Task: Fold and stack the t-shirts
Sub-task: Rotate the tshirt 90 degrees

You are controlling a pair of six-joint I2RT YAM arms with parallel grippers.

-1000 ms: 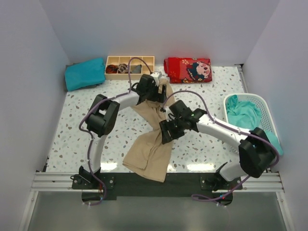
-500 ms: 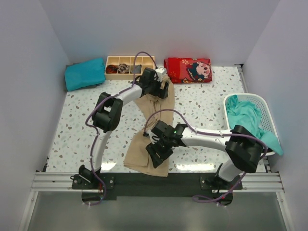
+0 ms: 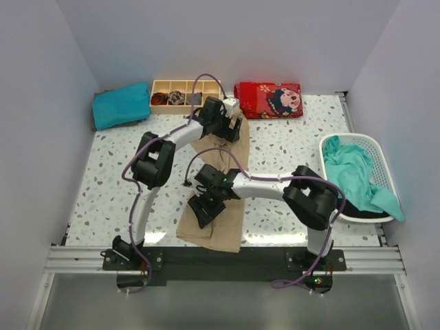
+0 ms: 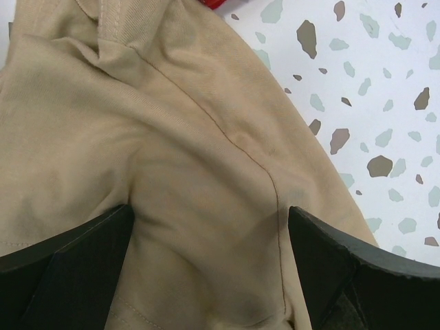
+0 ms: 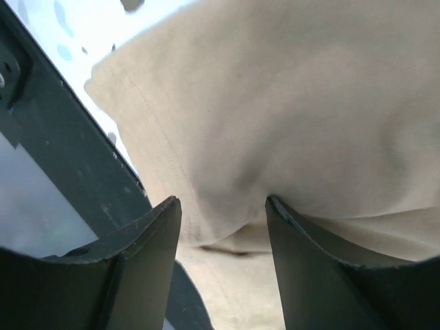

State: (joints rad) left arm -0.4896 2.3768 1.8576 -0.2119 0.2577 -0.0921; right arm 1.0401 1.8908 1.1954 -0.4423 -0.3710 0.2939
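Observation:
The tan t-shirt [image 3: 223, 234] lies lengthwise down the middle of the table, its hem close to the near edge. My left gripper [image 3: 227, 124] is over its far end, open wide, and the cloth [image 4: 206, 137] lies creased under the fingers [image 4: 75, 254]. My right gripper [image 3: 204, 214] is over the shirt's near part. It is part open, with the tan cloth [image 5: 309, 103] beyond its fingers and not filling the gap between them. A folded teal t-shirt [image 3: 122, 104] rests at the back left. Another teal t-shirt and a dark cloth are in the basket.
A white basket [image 3: 386, 159] stands at the right edge. A wooden compartment box [image 3: 185, 95] and a folded red printed cloth [image 3: 268, 100] sit along the back wall. The black rail [image 5: 62, 158] of the table's near edge is just in front of the shirt's hem.
My right gripper has swung toward the near left. The shirt now lies straighter. The left gripper has barely moved.

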